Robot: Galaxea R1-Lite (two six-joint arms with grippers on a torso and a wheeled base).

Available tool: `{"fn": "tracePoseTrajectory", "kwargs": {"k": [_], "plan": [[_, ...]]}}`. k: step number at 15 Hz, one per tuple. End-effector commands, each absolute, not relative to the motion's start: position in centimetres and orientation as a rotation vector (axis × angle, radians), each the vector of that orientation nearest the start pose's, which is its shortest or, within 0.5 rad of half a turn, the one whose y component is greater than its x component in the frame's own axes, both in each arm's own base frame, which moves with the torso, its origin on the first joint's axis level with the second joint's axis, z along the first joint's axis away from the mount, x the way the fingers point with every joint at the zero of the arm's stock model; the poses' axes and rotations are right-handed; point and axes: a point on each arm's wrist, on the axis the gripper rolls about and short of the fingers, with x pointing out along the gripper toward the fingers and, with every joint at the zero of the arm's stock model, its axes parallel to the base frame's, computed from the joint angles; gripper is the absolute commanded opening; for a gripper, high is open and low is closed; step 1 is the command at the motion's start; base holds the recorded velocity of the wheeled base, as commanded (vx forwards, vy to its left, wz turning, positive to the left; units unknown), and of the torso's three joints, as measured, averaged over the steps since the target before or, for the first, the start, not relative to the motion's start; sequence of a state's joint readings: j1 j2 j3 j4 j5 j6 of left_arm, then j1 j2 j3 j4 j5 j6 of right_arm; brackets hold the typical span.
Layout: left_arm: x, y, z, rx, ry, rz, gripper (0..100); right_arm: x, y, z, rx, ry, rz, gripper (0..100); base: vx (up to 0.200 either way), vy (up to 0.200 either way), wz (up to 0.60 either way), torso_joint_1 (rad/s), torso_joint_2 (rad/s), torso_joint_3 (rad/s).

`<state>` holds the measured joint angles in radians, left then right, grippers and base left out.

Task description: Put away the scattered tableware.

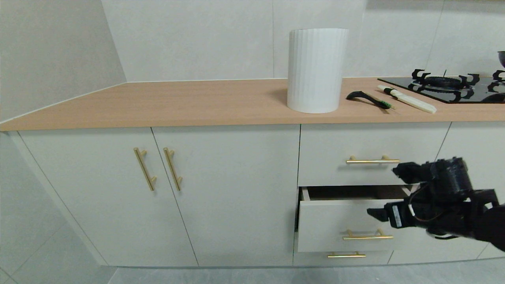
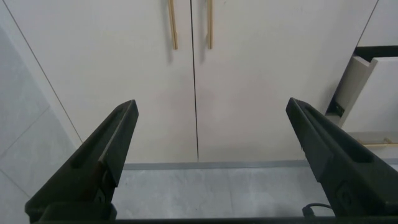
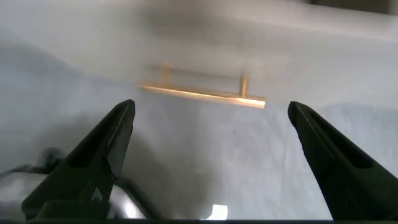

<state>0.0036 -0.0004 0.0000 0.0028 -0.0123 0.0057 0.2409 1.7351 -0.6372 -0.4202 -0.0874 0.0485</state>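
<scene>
A black ladle with a green handle (image 1: 369, 98) and a white utensil with a black band (image 1: 406, 99) lie on the wooden countertop (image 1: 177, 102), right of a tall white ribbed canister (image 1: 317, 71). Below them the middle drawer (image 1: 335, 221) stands pulled out a little, showing a dark gap at its top. My right gripper (image 1: 388, 191) hangs open in front of that drawer, holding nothing; in the right wrist view the right gripper (image 3: 210, 109) faces a gold drawer handle (image 3: 202, 94). My left gripper (image 2: 210, 109) is open and empty, low before the double cabinet doors (image 2: 193, 74).
A black gas hob (image 1: 453, 85) takes up the counter's right end. Gold handles mark the top drawer (image 1: 373, 160), middle drawer (image 1: 367, 236) and bottom drawer (image 1: 346, 255). The cabinet doors on the left carry two vertical gold handles (image 1: 158, 169). Grey tiled floor lies below.
</scene>
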Motion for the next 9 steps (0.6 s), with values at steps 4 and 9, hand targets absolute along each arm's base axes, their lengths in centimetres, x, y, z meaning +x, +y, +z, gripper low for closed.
{"fn": "tracePoseTrajectory", "kwargs": {"k": [4,9], "plan": [[-2.3,0.0,7.5,0.006,0.003,-0.011,100,29.7,7.0,13.1,-0.041,0.603,0.147,100,0.0,0.0,0.0,0.0,0.0,0.0],[-2.3,0.0,7.5,0.006,0.003,-0.009,100,32.1,7.5,8.6,-0.044,0.668,0.116,100,0.0,0.0,0.0,0.0,0.0,0.0]]}}
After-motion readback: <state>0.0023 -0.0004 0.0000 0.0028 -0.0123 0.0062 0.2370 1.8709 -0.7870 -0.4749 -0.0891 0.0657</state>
